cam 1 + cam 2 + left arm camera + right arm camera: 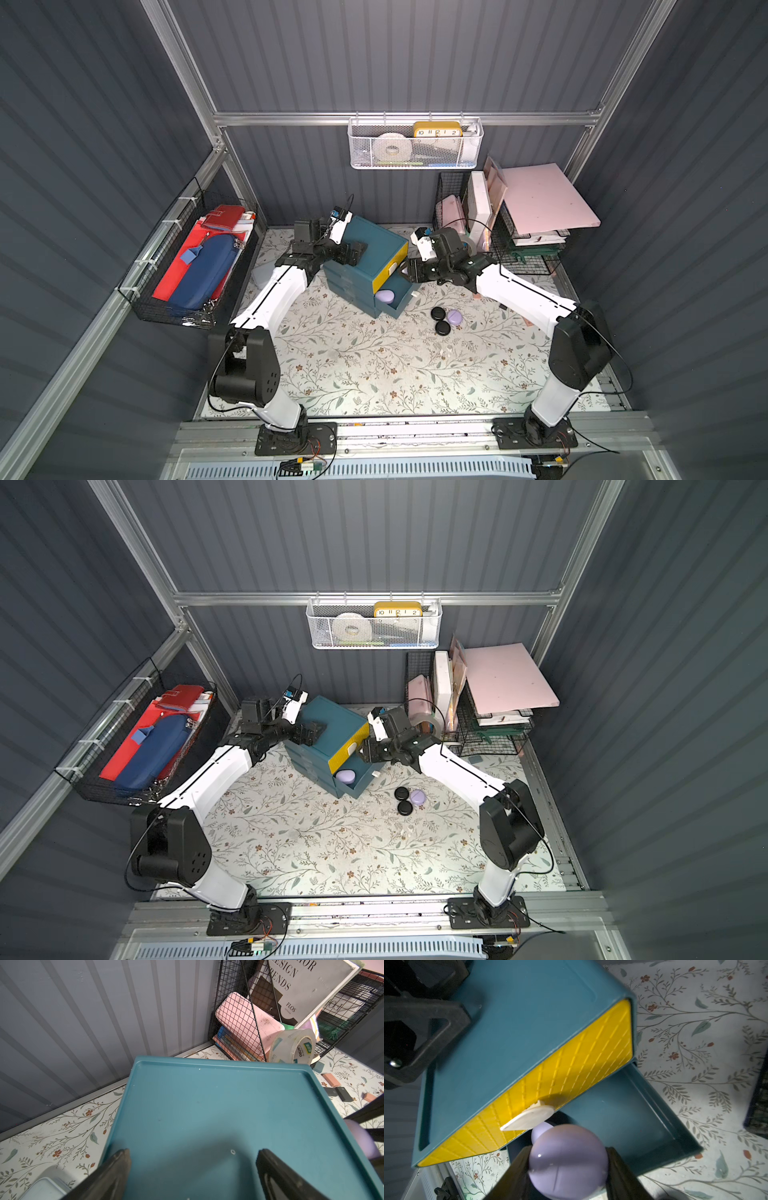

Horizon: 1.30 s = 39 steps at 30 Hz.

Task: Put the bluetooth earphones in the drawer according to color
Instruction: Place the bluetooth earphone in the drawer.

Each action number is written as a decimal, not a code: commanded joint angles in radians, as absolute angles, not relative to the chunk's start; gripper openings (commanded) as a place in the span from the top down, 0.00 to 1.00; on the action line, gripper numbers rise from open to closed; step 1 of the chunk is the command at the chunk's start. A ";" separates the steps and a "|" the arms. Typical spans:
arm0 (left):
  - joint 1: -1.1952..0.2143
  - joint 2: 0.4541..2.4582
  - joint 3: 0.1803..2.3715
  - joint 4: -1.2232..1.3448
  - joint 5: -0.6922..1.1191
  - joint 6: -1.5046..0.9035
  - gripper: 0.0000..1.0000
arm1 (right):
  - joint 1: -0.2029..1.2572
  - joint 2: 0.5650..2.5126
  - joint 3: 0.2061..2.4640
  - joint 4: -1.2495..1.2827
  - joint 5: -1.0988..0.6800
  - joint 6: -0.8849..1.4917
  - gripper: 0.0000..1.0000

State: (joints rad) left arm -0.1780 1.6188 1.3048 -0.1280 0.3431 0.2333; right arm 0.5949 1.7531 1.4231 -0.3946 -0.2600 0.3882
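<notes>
1. Step in hand: we are placing a lavender case. The right gripper [568, 1150] is clamped on the held case [566, 1167], above the open drawer [675, 1118] and just beside the yellow drawer's handle [529, 1118].
2. One stored case [385, 296] lies in that drawer (same colour).
3. The left gripper [193, 1154], jaws apart, sits at the cabinet [207, 1105] top; we judge it a brace.
4. Next move: clear the handle, lower, release.
5. Left on the mat [374, 374]: two black cases [437, 313], one loose lavender case [454, 316].
</notes>
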 commanded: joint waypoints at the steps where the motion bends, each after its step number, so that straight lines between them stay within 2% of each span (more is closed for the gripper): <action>1: -0.183 1.657 1.268 -0.322 0.330 0.189 0.00 | 0.603 1.772 1.454 -0.359 -0.293 0.380 1.00; 13: -0.184 1.660 1.265 -0.321 0.328 0.192 0.01 | 0.613 1.802 1.470 -0.396 -0.286 0.371 1.00; 15: -0.184 1.660 1.265 -0.321 0.328 0.192 0.01 | 0.613 1.804 1.466 -0.400 -0.284 0.370 0.93; 19: -0.184 1.661 1.264 -0.321 0.328 0.191 0.01 | 0.613 1.802 1.459 -0.402 -0.282 0.377 0.64; 26: -0.184 1.660 1.264 -0.321 0.328 0.192 0.01 | 0.613 1.804 1.454 -0.394 -0.287 0.383 0.39; 30: -0.184 1.666 1.263 -0.321 0.329 0.193 0.01 | 0.613 1.796 1.452 -0.390 -0.282 0.384 0.30; 36: -0.184 1.654 1.263 -0.321 0.337 0.190 0.01 | 0.612 1.743 1.412 -0.366 -0.210 0.386 0.26; 39: -0.184 1.657 1.265 -0.319 0.340 0.187 0.01 | 0.608 1.695 1.376 -0.356 -0.159 0.389 0.21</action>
